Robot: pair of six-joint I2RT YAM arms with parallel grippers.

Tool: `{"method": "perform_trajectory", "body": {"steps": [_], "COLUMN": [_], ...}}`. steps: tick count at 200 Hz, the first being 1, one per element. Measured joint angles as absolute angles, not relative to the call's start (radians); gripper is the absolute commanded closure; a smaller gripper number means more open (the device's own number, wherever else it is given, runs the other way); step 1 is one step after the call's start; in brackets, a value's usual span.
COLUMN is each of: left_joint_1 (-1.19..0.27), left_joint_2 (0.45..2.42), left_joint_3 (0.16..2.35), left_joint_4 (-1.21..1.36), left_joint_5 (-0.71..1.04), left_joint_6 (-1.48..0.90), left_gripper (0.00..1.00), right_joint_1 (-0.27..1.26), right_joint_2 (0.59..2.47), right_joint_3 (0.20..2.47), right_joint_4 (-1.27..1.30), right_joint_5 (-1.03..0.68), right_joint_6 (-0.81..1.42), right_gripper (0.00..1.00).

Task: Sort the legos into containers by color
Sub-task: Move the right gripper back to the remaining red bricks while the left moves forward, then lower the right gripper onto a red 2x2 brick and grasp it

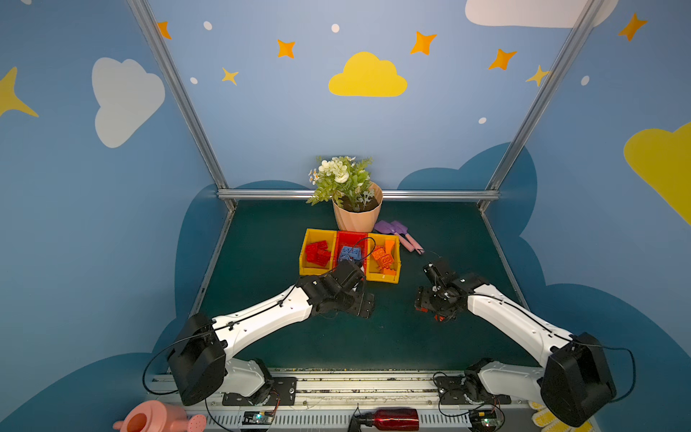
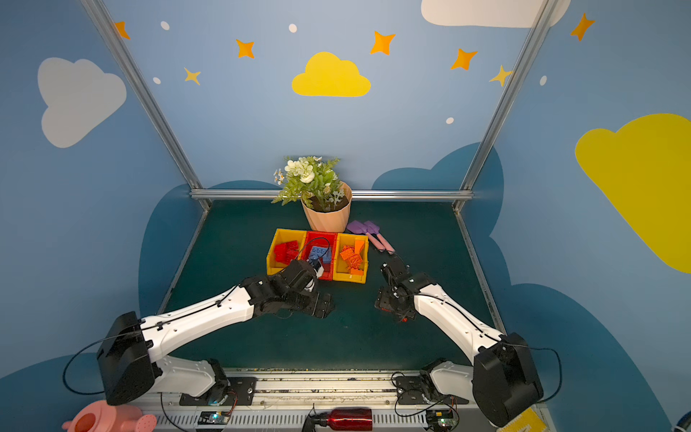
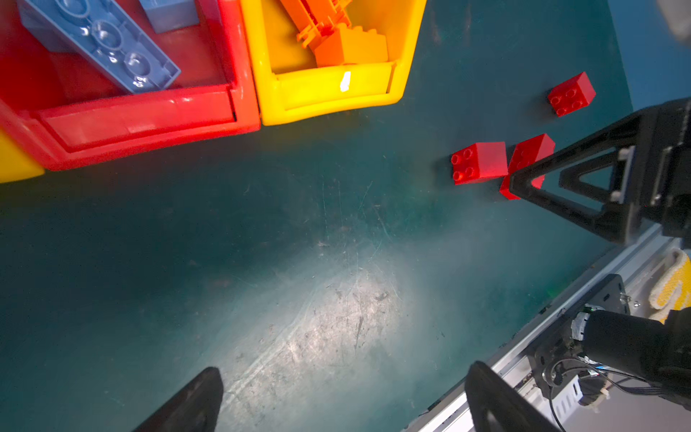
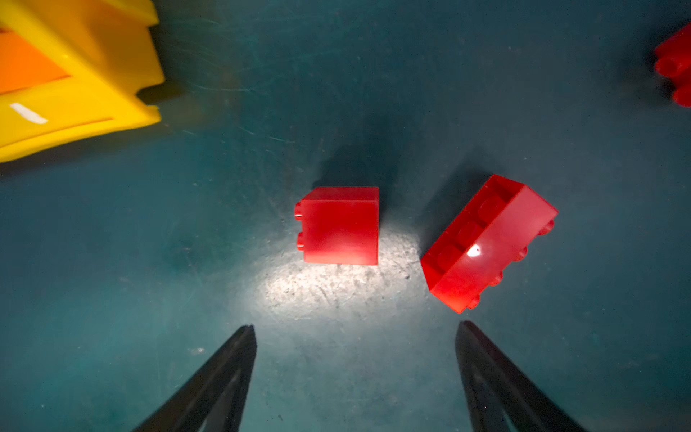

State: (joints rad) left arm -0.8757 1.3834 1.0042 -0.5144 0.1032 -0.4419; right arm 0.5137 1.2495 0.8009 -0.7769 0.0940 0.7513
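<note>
Three containers stand side by side in both top views. The left yellow bin (image 1: 304, 258) holds red legos (image 1: 318, 252), the red bin (image 1: 351, 236) holds blue legos (image 1: 350, 254), and the right yellow bin (image 1: 385, 278) holds orange legos (image 1: 383, 258). Three red bricks lie loose on the mat: a small one on its side (image 4: 340, 226), a longer one (image 4: 490, 243) and one at the frame edge (image 4: 673, 71). My right gripper (image 4: 355, 331) hangs open just short of the first two, holding nothing. My left gripper (image 3: 346, 374) is open over bare mat in front of the bins.
A peach flower pot (image 1: 357, 217) stands behind the bins, with purple-and-pink shovels (image 1: 400, 235) to its right. A pink watering can (image 1: 157, 419) and a red bottle (image 1: 392, 419) lie beyond the front rail. Metal frame rails border the mat.
</note>
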Motion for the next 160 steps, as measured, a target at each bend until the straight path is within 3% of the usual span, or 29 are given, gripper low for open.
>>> {"method": "perform_trajectory", "body": {"steps": [75,99,135,160], "left_joint_1": [-0.876,-0.875,-0.865,-0.854], "left_joint_2": [1.341,1.324,1.303,1.297], "left_joint_3": [1.004,1.000,0.987,0.971], "left_joint_4": [-0.569,-0.582,-0.590,-0.595], "left_joint_5": [0.028,-0.001,-0.026,-0.038], "left_joint_6": [-0.430,-0.434,-0.442,-0.448], "left_gripper": [0.00,0.00,0.00,0.00], "right_joint_1": [0.503,0.501,0.496,0.494], "right_joint_2": [1.392,1.446,1.535,1.585], "right_joint_3": [0.822,0.849,0.894,0.929], "right_joint_4": [-0.718,-0.710,-0.713,-0.727], "right_joint_5": [0.065,0.064,0.067,0.068], "right_joint_6": [0.731,0.722,0.706,0.694], "right_gripper": [0.26,0.41,0.53,0.66]}}
